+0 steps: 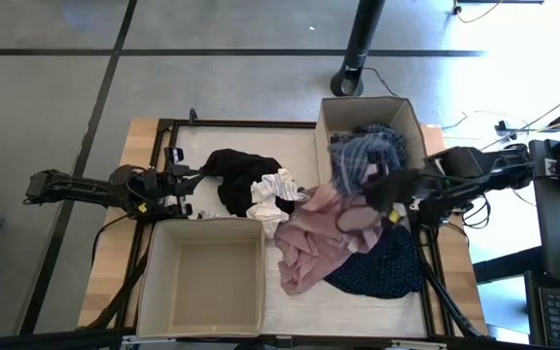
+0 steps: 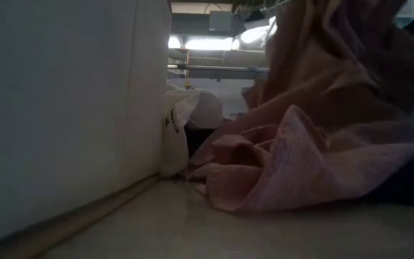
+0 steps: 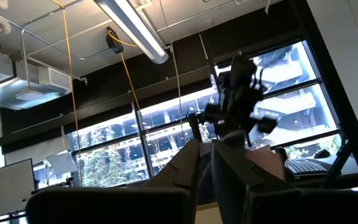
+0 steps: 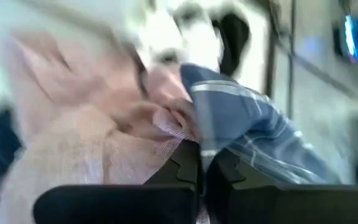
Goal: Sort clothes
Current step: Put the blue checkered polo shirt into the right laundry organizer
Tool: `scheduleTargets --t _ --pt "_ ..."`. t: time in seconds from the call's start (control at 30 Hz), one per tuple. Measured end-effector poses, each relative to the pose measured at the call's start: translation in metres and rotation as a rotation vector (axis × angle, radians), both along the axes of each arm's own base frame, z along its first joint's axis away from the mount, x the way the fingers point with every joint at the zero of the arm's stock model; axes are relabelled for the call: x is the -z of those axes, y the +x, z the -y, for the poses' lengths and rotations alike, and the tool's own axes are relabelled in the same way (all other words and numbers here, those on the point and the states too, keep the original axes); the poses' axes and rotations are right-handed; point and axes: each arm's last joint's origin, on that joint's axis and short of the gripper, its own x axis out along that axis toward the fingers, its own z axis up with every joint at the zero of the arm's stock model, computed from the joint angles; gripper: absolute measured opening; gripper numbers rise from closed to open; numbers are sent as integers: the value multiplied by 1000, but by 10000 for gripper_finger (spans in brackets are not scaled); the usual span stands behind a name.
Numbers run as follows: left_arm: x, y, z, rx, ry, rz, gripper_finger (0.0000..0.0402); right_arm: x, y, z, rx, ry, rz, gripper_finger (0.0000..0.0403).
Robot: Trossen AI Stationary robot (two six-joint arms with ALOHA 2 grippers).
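Note:
My right gripper (image 1: 385, 197) is shut on the blue plaid shirt (image 1: 360, 160), which is bunched up by the far right beige box (image 1: 406, 117). The dusty pink garment (image 1: 311, 238) lies below it, over the navy dotted piece (image 1: 382, 267). In the low view the pink garment (image 2: 315, 144) rises toward the upper right. The black garment (image 1: 239, 175) and white pieces (image 1: 272, 194) lie at the table's middle. My left gripper (image 1: 194, 180) is shut and empty beside the black garment; its wrist view (image 3: 211, 163) looks up at the ceiling. My right gripper pinches a fold of the blue plaid shirt (image 4: 199, 146) between its two fingers. The shirt spreads out beyond the fingers, lifted off the table. The pink garment's cloth (image 4: 166, 127) lies right against the fingers; I cannot tell whether it is caught too.
A second beige fabric box (image 1: 207, 277) stands at the near left, and its wall (image 2: 63, 108) fills the low view's left. A dark frame (image 1: 241, 123) borders the table. A stand base (image 1: 350, 83) is on the floor beyond the far edge.

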Motion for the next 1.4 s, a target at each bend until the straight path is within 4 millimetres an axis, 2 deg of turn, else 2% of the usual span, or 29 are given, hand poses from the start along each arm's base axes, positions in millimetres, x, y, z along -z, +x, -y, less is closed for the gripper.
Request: scheduleTargets --t 0.1,0.17,0.3,0.43,0.6,0.73,0.83,0.9,0.97,1.1,1.23,1.3,1.4 --pt "0 0 0 0 0 0 31 -7 5 -20 -105 77 103 16" --pt "0 0 0 0 0 0 31 -5 13 -34 -156 85 118 14" --pt "0 0 0 1 -3 0 31 17 29 -57 -194 18 7 6" --pt "0 0 0 8 -14 0 31 47 49 -72 -169 -46 -138 13" --pt "0 0 0 9 -16 1 31 108 75 -85 -99 -93 -296 32" --pt "0 0 0 9 -16 1 31 156 86 -82 -55 -135 -462 52" --pt "0 0 0 9 -16 1 31 170 94 -75 -48 -133 -562 83" --pt "0 0 0 9 -16 1 31 165 97 -72 -66 -131 -583 109" --pt "0 0 0 9 -16 2 31 150 100 -69 -64 -131 -569 138" --pt "0 0 0 9 -16 2 31 103 95 -68 -38 -134 -518 195" --pt "0 0 0 9 -16 -2 31 60 83 -76 -36 -141 -434 238" --pt "1 0 0 9 -16 -4 31 46 74 -82 -44 -187 -390 251" --pt "1 0 0 9 -16 -4 31 39 61 -86 -43 -277 -322 261"
